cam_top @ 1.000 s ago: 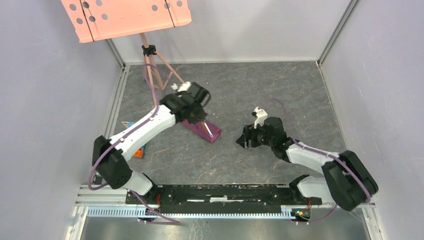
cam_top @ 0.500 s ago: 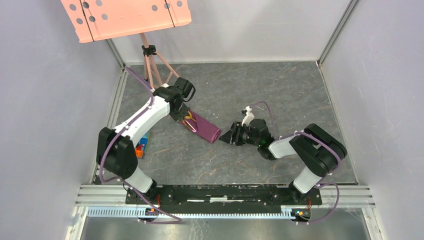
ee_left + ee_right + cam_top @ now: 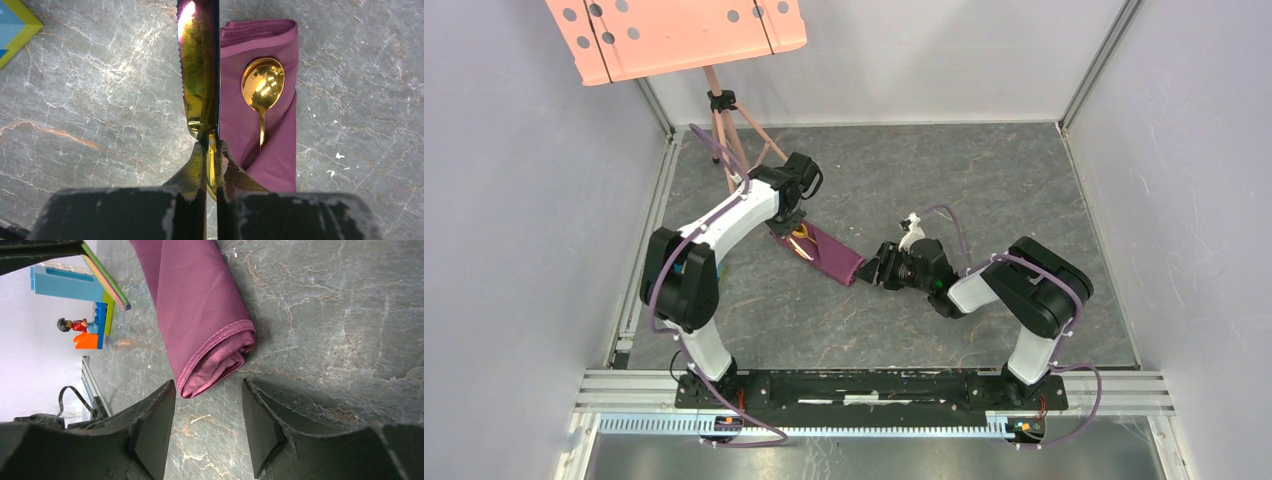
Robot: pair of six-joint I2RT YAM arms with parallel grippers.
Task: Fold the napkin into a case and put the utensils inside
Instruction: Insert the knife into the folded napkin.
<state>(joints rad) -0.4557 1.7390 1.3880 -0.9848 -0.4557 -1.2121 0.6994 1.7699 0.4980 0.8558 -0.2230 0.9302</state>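
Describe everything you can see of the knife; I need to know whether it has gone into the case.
The knife is slim, shiny metal with a rainbow-gold sheen and a serrated edge along one side. The left gripper is shut on its handle, blade pointing away from the wrist camera. It runs alongside the plum-purple napkin case, outside it; whether it touches cloth or table cannot be told.

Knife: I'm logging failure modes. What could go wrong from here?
The rainbow-iridescent metal knife, pinched in the left claw, runs beside the plum-purple cloth case, not into it; it may slide outside. The open right claw at the case's folded end could drag it, shifting the gold spoon.
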